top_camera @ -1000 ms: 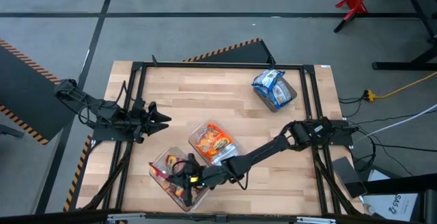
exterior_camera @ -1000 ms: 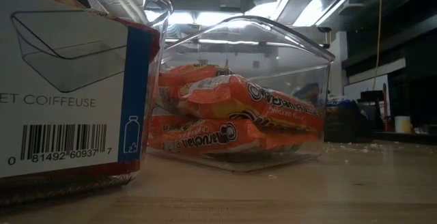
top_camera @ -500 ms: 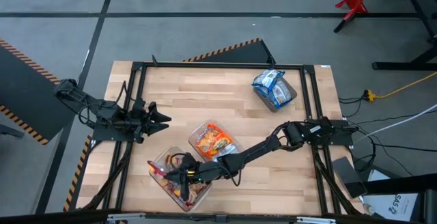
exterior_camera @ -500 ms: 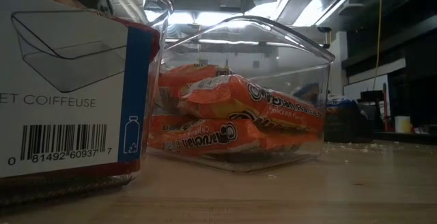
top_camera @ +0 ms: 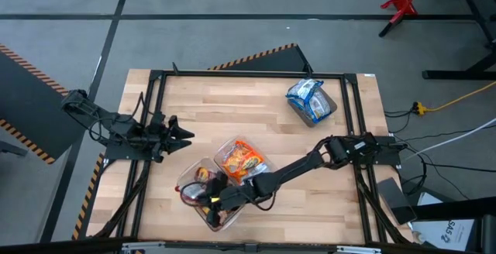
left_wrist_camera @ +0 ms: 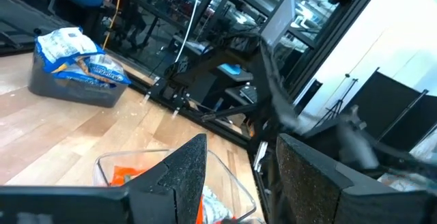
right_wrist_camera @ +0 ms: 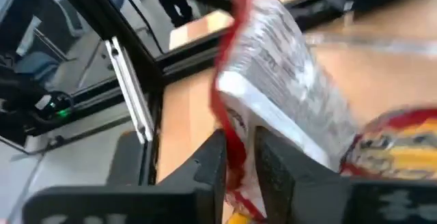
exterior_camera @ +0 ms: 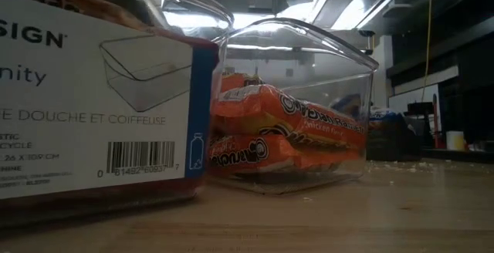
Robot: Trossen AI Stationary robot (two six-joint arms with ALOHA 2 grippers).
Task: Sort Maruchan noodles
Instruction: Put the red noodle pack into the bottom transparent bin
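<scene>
The left gripper point(top_camera: 184, 136) hovers over the left side of the bench point(top_camera: 232, 107), its fingers spread apart with nothing between them.

Near the front edge, left of centre, sits a clear tub point(top_camera: 203, 198) holding red noodle packets point(top_camera: 198, 178). The right arm reaches across from the right edge, and the right gripper point(top_camera: 211, 197) is over this tub. In the right wrist view its fingers point(right_wrist_camera: 212, 166) stand close together on either side of the edge of a red and silver packet point(right_wrist_camera: 280, 80); I cannot tell whether they are pinching it or have let go.

Just beside it, toward the middle of the bench, a second clear tub point(top_camera: 221, 155) holds orange noodle packets point(top_camera: 240, 159); the low view shows them stacked.

Near the back right corner, a dark grey tub point(top_camera: 313, 111) holds blue noodle packets point(top_camera: 306, 93).
</scene>
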